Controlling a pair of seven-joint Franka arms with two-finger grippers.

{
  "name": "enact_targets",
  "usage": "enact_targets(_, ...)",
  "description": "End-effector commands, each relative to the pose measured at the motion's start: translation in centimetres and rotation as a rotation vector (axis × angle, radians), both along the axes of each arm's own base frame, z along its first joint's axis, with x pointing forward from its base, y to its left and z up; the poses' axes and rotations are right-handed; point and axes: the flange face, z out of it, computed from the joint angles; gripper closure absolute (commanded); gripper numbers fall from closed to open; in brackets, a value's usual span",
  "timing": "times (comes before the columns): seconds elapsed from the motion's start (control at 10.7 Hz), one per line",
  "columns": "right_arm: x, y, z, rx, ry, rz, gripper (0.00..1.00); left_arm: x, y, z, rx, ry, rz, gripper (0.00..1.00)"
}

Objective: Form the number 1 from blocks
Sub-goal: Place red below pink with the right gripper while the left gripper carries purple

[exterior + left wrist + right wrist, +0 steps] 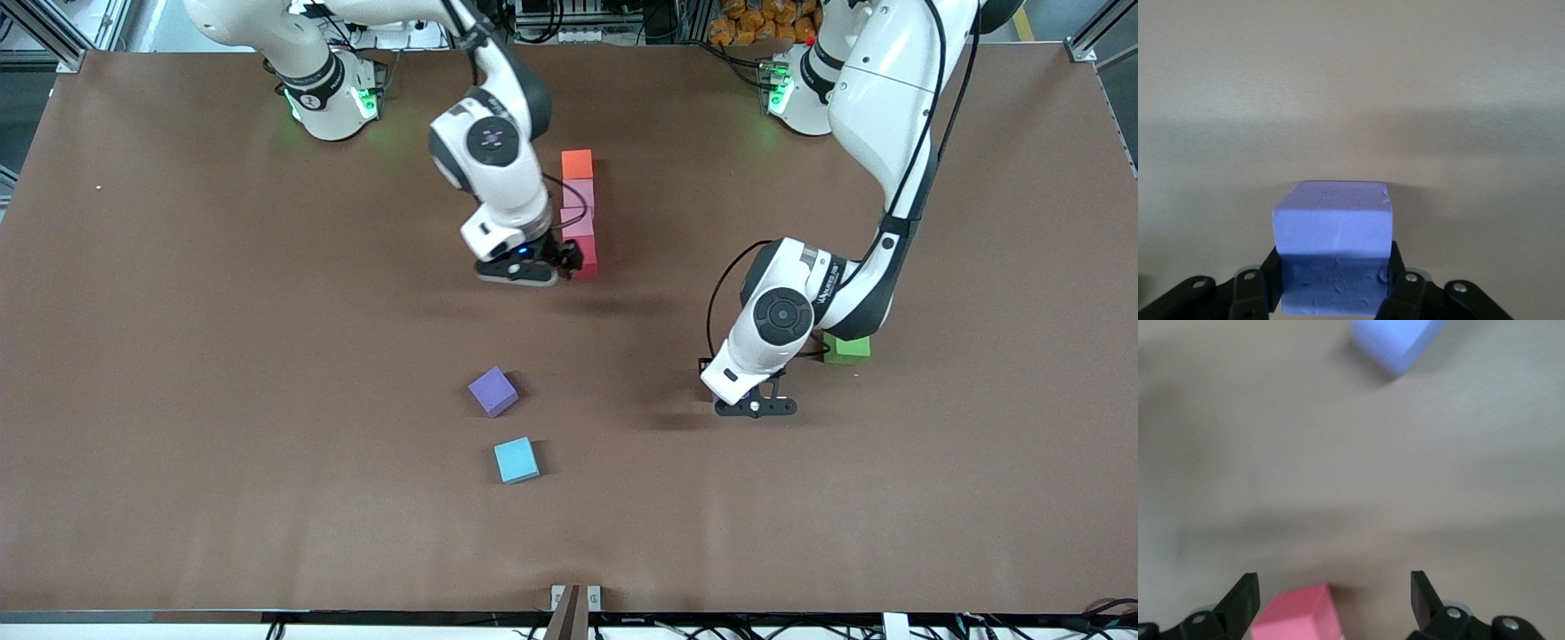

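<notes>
A column of blocks runs toward the front camera: orange (pixel 577 164), pink (pixel 579 193), a second pink (pixel 578 222), then red (pixel 586 259). My right gripper (pixel 566 257) is high over the table by the red block (pixel 1298 621), open, with gaps between the block and both fingers. My left gripper (pixel 756 405) hangs low over bare table toward the left arm's end, shut on a purple block (pixel 1333 227); the hand hides that block in the front view. Another purple block (pixel 492 391) and a light blue one (pixel 516 460) lie loose, nearer the front camera.
A green block (pixel 847 348) sits on the table, partly under the left arm's wrist. The loose purple block (pixel 1395 340) also shows in the right wrist view. The brown table mat (pixel 222 356) spreads wide toward the right arm's end.
</notes>
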Motion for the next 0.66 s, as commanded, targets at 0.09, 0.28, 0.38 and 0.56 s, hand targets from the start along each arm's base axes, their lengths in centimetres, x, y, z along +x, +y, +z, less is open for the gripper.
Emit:
enact_targets(0.09, 4.8, -9.1, 4.9, -0.005, -0.019, -0.022, 0.0, -2.4, -5.9, 1.9, -0.051, 0.0, 0.049, 1.0)
enact_targets(0.28, 7.0, -14.5, 8.8, -0.034, 0.017, 0.012, 0.0, -5.1, -10.4, 2.6, -0.076, 0.005, 0.108, 1.0)
enact_targets(0.38, 8.0, -17.2, 10.6, -0.05, 0.047, 0.041, 0.0, -6.7, -12.7, 2.8, -0.084, 0.009, 0.123, 1.0)
enact_targets(0.56, 10.1, -22.9, 14.6, -0.071, 0.083, 0.075, 0.0, -9.4, -16.4, 3.4, -0.114, 0.028, 0.135, 1.0)
